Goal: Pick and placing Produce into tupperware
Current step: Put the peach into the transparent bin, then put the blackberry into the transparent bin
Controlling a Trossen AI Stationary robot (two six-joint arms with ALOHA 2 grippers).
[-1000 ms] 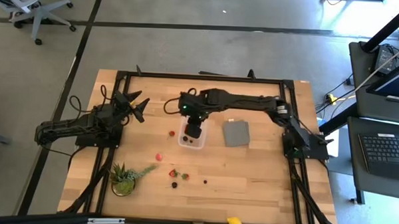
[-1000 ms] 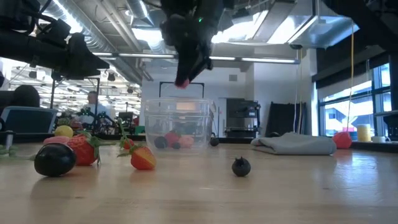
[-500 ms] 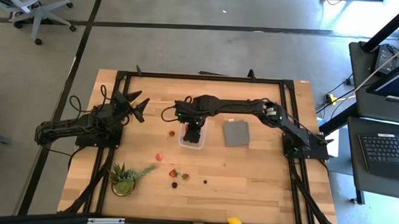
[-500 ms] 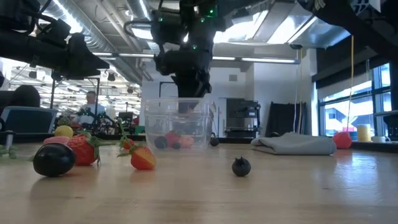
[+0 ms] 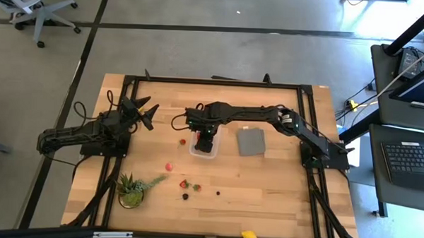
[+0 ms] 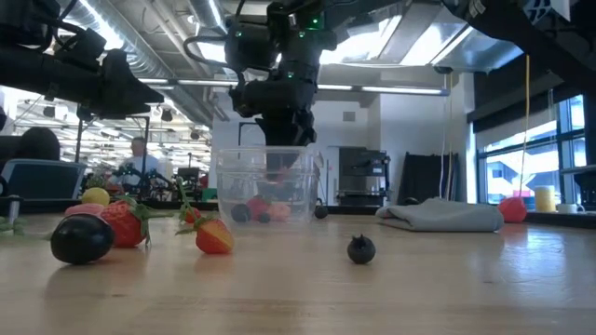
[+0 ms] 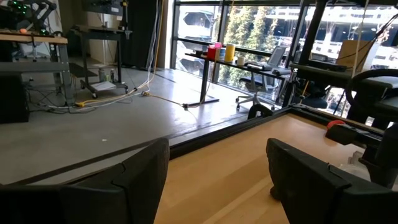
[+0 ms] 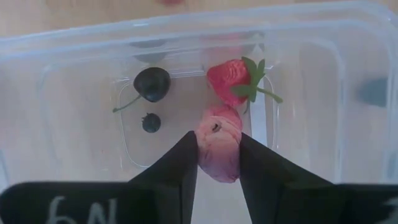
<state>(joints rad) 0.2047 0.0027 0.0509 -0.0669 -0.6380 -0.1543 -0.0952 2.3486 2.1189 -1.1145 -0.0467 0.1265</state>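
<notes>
High view: the right gripper (image 5: 205, 141) hangs over the small clear rectangular plastic tub (image 5: 204, 148) near the table's middle, hiding most of its contents. The left gripper (image 5: 143, 109) waits well apart at the table's left side. Loose pieces remain on the wood: a red one (image 5: 183, 140) just beside the tub, a pink-red one (image 5: 169, 166), a red and dark cluster (image 5: 189, 187) near the green spiky potted plant (image 5: 132, 189), and a yellow lemon-like piece (image 5: 249, 237) at the near edge.

Low view: the right gripper's dark head sits at the tub's rim (image 6: 265, 152); red and dark pieces lie on its floor. A knock against the light tub could shove it.

Left wrist view: the left fingers (image 7: 140, 177) stand spread, holding nothing.

Right wrist view: the right fingers (image 8: 177, 168) pinch a pale pink rounded fruit piece (image 8: 219, 149) above the tub floor, where a red strawberry with green leaves (image 8: 233, 79), a dark stemmed berry (image 8: 152, 84) and a tiny dark berry (image 8: 150, 122) lie. Released from here, the pink piece may land on the strawberry, bounce or roll.
</notes>
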